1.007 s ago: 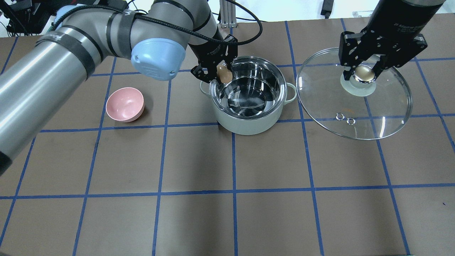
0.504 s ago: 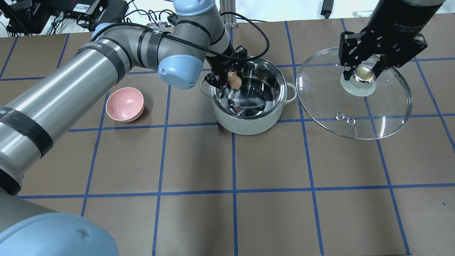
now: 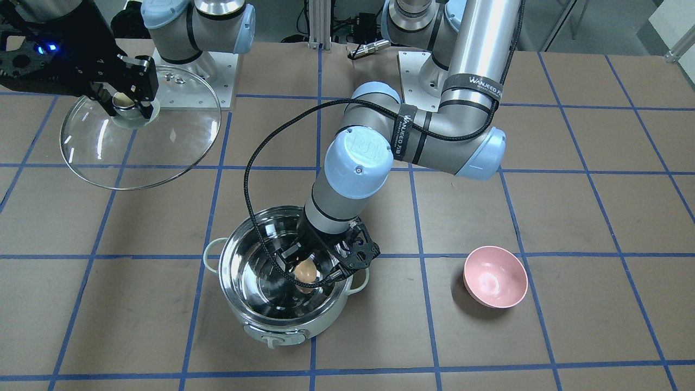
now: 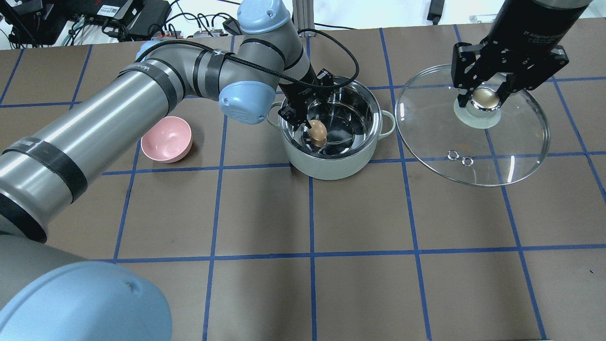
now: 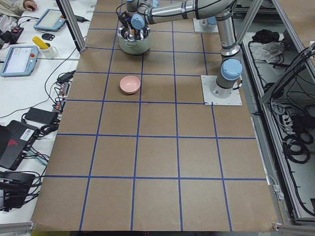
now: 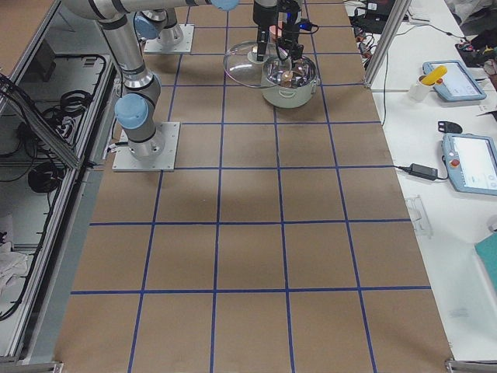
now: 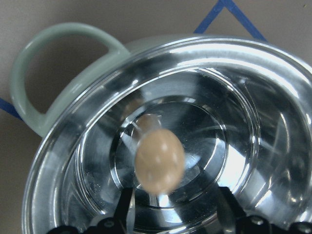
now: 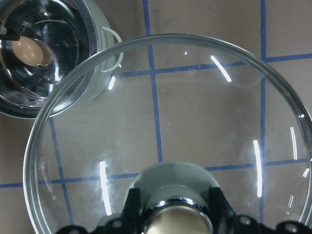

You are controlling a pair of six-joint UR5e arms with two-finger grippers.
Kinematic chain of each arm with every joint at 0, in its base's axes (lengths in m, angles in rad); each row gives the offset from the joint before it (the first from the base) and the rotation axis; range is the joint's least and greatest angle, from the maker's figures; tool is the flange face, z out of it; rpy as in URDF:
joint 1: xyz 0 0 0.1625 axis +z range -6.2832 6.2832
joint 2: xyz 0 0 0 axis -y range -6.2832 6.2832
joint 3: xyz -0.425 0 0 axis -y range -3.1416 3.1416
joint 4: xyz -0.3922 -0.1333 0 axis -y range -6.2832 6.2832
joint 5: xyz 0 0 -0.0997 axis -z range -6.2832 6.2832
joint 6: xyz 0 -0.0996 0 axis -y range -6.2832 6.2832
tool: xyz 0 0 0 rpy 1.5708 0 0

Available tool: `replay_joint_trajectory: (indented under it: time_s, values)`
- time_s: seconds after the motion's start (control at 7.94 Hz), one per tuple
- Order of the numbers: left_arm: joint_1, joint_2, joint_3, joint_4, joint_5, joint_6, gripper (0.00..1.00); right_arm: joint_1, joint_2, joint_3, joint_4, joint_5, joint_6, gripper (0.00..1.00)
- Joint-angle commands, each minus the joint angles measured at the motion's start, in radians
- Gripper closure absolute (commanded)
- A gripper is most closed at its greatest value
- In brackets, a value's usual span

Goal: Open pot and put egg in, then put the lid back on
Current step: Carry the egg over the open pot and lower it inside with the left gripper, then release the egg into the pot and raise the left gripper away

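Note:
The pot (image 4: 331, 166) stands open on the table, its steel inside bare; it also shows in the front view (image 3: 293, 328). My left gripper (image 4: 310, 118) reaches down into the pot's mouth, jaws apart. The tan-brown egg (image 4: 317, 134) is just beyond the fingertips inside the pot. It looks blurred in the left wrist view (image 7: 160, 161) and touches neither finger there. My right gripper (image 4: 484, 97) is shut on the lid's cream knob. It holds the glass lid (image 4: 473, 142) above the table to the right of the pot.
A pink bowl (image 4: 166, 139) sits left of the pot, beside my left forearm. The lid's rim hangs close to the pot's right loop handle (image 4: 388, 124). The brown table with blue grid lines (image 4: 312, 255) stretches toward the front.
My left gripper moved right and down, from the pot's left rim into its mouth. It has opened, and the egg has left the fingers. The right gripper and lid stayed still.

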State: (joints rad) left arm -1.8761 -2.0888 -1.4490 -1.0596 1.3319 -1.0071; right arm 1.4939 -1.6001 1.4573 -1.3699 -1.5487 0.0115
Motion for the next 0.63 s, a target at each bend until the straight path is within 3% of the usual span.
replay_joint_trajectory:
  time_s: [0.0,0.25,0.5]
  values:
    - [-0.002,0.013,0.001,-0.002,-0.002,-0.019,0.0,0.0,0.003,0.0,0.0,0.001,0.004,0.6]
    - [0.0,0.132,0.002,-0.06,0.009,0.002,0.0,0.005,0.017,-0.003,-0.021,-0.001,0.024,0.6]
    - [0.04,0.186,0.002,-0.08,0.109,0.041,0.0,0.093,0.087,-0.034,-0.118,-0.004,0.071,0.58]
